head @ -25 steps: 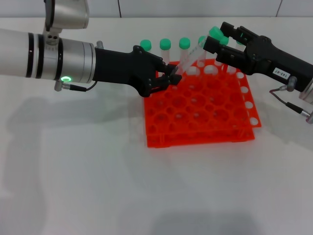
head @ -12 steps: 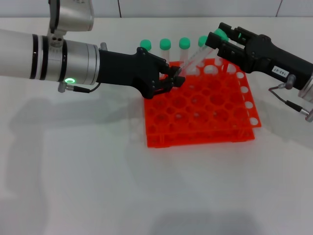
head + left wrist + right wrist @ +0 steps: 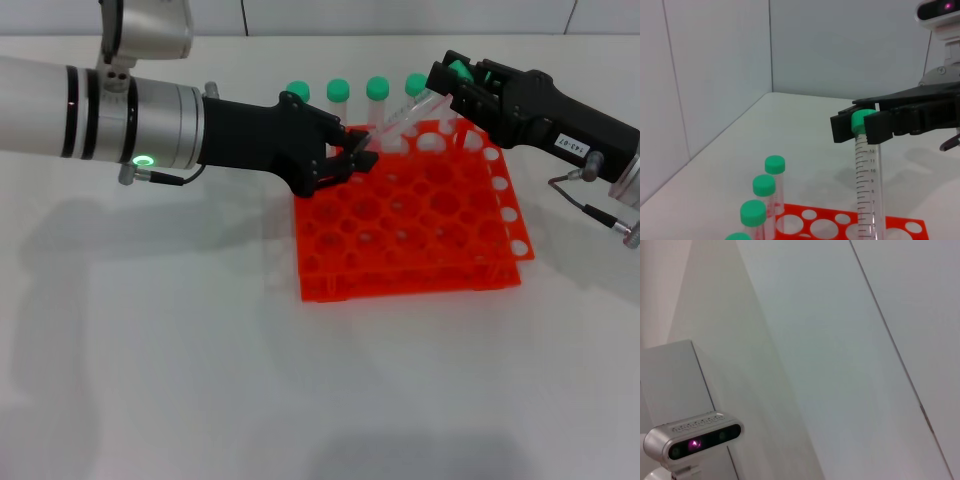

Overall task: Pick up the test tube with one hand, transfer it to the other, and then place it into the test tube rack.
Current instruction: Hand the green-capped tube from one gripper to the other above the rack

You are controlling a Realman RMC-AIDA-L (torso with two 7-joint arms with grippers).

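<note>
Handover in progress above the back edge of the test tube rack (image 3: 405,210). The test tube (image 3: 400,122) hangs tilted in the air between the two tools, bottom end in the left tool (image 3: 352,160), green cap end in the right tool (image 3: 447,82).

Left tool: fingers nearly closed, pinching the tube's lower end. Green ring light lit on that arm.

Right tool: fingers closing around the cap. The left wrist view shows this best: both black fingers (image 3: 882,125) bracket the cap, one on either side.

Writing: small white label on the right tool's body in the head view, digits present but I cannot read them reliably. Left wrist view shows the tube's graduation scale; numerals run down it, roughly 13 at the top to 7 lower down.

Left wrist view also shows spare capped tubes (image 3: 764,195) standing in a row at the rack's rear. Head view shows the same row along the rack's back edge, and the rack lying on the white counter (image 3: 200,350).

Right wrist view shows only walls and a camera unit (image 3: 692,441) with a purple light.
</note>
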